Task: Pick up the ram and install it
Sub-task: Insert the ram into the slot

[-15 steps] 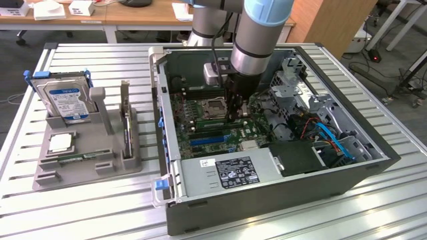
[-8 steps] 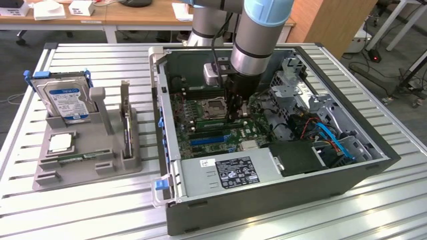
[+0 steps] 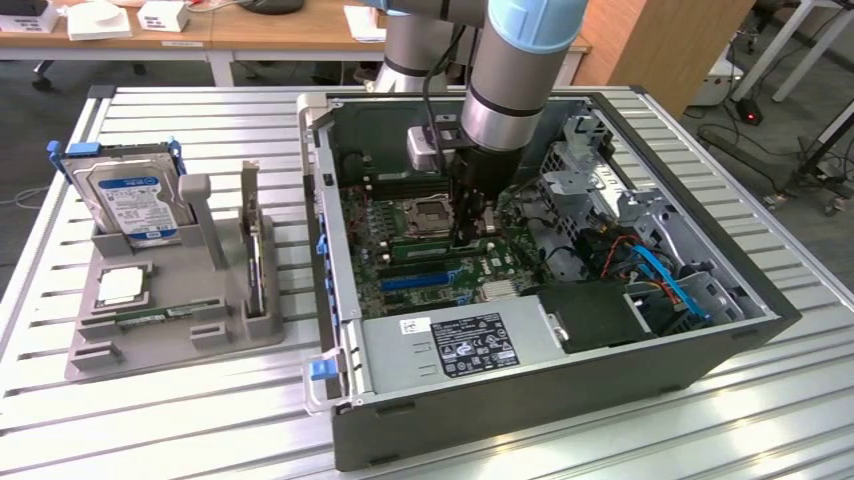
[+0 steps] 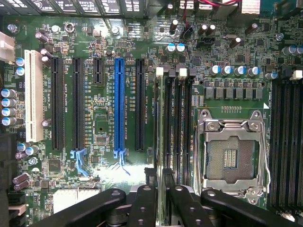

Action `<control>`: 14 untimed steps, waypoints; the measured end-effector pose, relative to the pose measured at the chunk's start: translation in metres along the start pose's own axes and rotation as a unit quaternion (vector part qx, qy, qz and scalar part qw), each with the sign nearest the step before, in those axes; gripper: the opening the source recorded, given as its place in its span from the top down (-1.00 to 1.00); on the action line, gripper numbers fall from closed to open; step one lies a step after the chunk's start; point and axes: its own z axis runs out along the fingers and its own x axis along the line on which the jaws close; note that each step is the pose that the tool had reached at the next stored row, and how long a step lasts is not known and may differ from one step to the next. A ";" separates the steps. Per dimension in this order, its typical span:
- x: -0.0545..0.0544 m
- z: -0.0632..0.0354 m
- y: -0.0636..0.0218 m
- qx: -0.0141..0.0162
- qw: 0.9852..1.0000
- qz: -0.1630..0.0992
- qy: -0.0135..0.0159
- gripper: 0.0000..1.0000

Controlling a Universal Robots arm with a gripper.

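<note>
Nearest me is the case, dark sheet metal with its lid off. At its nine o'clock in the exterior view sits a grey moulded tray with the shiny drive standing in it. Further in, the claw is down over the green board, at the socket's four o'clock. The ram, a thin green stick seen edge-on, stands upright among the black slots. It doesn't look seated to me. Whether the claw grips it or is free of it, I can't tell.
</note>
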 end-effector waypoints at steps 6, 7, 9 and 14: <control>0.000 0.0000 0.0000 0.000 1.000 0.000 0.000 0.65; 0.000 0.0000 0.0000 0.000 1.000 0.000 0.000 0.65; 0.000 -0.0003 0.0000 0.000 1.000 0.000 0.000 0.65; 0.000 -0.0087 0.0001 0.000 1.000 0.000 0.000 0.65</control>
